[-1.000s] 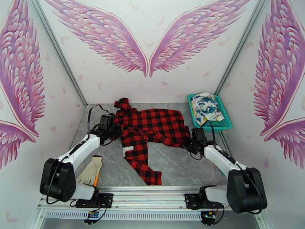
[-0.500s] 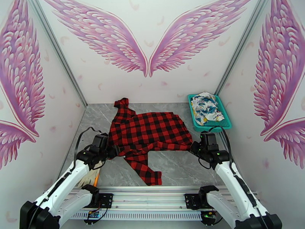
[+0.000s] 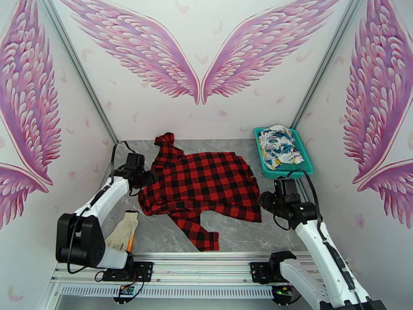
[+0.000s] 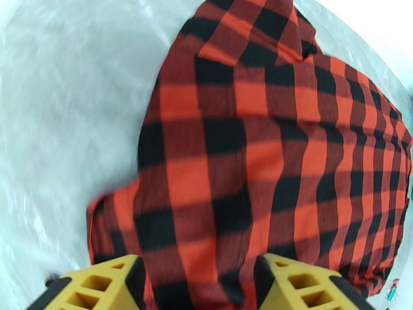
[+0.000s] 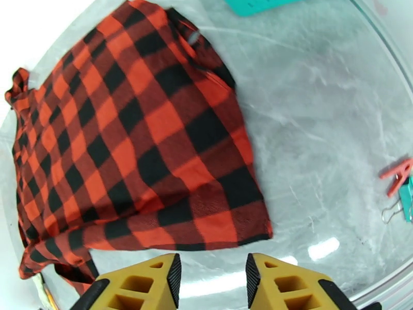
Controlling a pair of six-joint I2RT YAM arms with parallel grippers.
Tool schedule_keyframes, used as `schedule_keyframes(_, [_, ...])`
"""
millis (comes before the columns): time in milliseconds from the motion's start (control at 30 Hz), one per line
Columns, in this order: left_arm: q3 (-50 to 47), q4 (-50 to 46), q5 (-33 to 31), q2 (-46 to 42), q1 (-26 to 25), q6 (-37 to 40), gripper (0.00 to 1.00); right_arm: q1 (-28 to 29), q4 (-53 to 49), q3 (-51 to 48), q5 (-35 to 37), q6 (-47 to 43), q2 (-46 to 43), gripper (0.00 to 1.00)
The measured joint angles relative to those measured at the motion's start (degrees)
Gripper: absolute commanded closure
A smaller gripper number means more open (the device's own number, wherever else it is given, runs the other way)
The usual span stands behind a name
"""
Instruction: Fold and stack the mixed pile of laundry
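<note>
Left hand (image 3: 144, 176) stands with its fingers (image 4: 98, 285) apart above the left edge of the red-and-black check shirt (image 3: 204, 184). Cloth lies beneath the gap, but none is pinched between the fingers. Right hand (image 3: 266, 200) also has its fingers (image 5: 139, 282) apart. It sits over bare counter (image 3: 232, 231) just beside the shirt's near-right corner and grips nothing.

Location of task items:
- The shirt lies across the middle of the counter, its body spread fairly flat. One sleeve trails toward the near edge and another part reaches toward the far-left corner. The left side is bunched and rumpled.
- The white printed garment (image 3: 279, 145) lies crumpled in the teal basket (image 3: 304, 169) at the far-right corner, well apart from the shirt.

Progress, as judged:
- The shirt appears laid out for folding, with at most a first fold in place. The sleeves are not yet tucked in, and the outline is not yet a compact rectangle.
- The white garment appears untouched.
- No stack exists yet.

Remaining work: finish folding the shirt, take out and fold the white garment, then place one on the other.
</note>
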Motion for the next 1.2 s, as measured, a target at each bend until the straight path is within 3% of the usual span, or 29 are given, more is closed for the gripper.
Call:
schedule_keyframes(100, [5.2,1.7,1.3,6.9,0.0,1.2,0.59,2.0,4.7,4.8,-0.2,-1.7,8.8,0.56])
schedule_keyframes(233, [13.4,4.2,2.8,18.1,-0.3,2.4,0.68,5.0,10.9,12.9,-0.5,-4.2,27.0,0.57])
schedule_keyframes(600, [33.6,4.0,4.4,41.6,-0.3,1.9,0.76,6.7,14.9,43.4,-2.3,-6.3,66.6,0.6])
schedule_keyframes(967, [53.8,6.4,11.1,55.4,1.7,-7.8,0.77,5.1,7.4,71.9,-4.2,-3.3,87.4,0.59])
schedule_keyframes(1200, [72.1,6.4,14.9,66.8,2.3,-12.5,0.75,2.6,4.5,89.5,-7.1,0.0,97.9,0.59])
